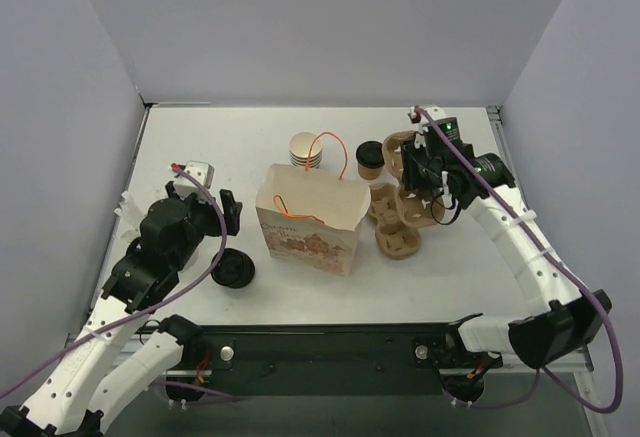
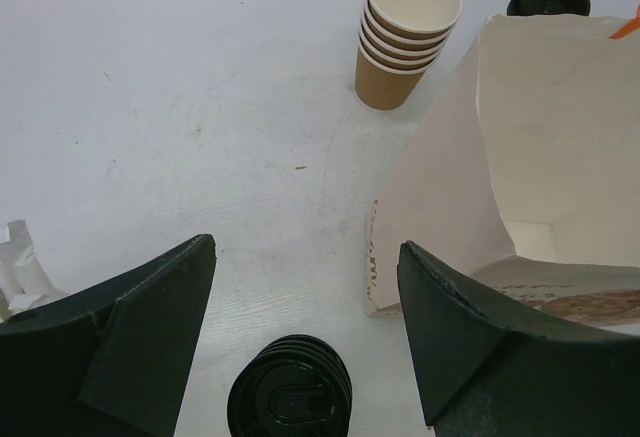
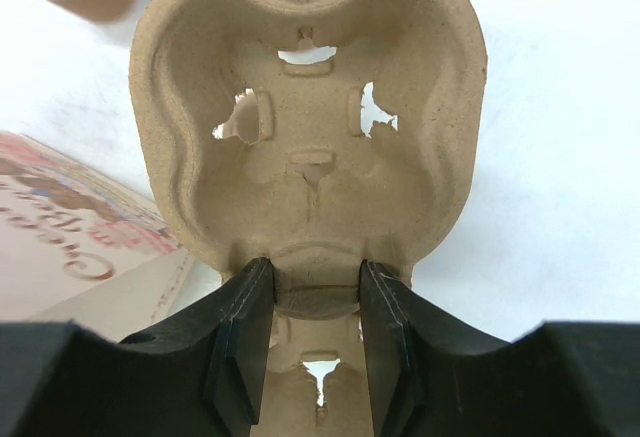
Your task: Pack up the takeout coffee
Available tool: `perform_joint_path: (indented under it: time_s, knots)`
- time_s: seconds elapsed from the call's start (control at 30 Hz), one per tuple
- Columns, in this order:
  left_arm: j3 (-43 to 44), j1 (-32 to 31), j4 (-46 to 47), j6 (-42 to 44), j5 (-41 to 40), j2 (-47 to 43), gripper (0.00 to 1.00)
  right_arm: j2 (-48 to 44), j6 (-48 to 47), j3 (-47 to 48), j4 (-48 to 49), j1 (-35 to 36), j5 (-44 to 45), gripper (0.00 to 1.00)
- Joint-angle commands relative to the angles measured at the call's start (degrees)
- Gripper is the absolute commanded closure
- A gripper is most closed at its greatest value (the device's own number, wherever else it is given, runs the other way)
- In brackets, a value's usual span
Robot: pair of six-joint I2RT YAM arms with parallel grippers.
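Clamping the brown moulded-pulp cup carrier (image 3: pixel 305 157) by its middle ridge, the right claw (image 3: pixel 312 292) left the wells free, probably for the tan kraft-paper cup with black lid (image 1: pixel 370 160), which stood at one o'clock of the white paper bag (image 1: pixel 310 222). The left claw (image 2: pixel 305 249) hung apart over black plastic lids (image 2: pixel 290 392).

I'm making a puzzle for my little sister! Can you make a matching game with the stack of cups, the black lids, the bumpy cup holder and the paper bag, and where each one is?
1 stack of cups
2 black lids
3 cup carrier
4 paper bag

A pinched by the right gripper
B standing open mid-table
C by the open left gripper
D on the bag's far side

Pairs: 1-D, 2-C, 3-A, 4-B
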Motion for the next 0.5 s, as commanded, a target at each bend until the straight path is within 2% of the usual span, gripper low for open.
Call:
perform_joint_path:
  time_s: [0.0,0.23,0.47]
  knots:
    - [7.0,-0.1,1.9,-1.5,4.3,3.1,0.18,-6.8,-1.2,5.7,-3.2,2.5,1.2,0.64]
    - [12.6,0.0,-0.1,-3.7,9.1,8.0,0.20,-10.7,-3.0,14.2,-1.9,10.5,1.7,0.64]
    - [13.4,0.0,-0.1,-5.3,10.9,10.0,0.21,-10.6,-5.3,15.8,8.2,14.9,-9.1,0.66]
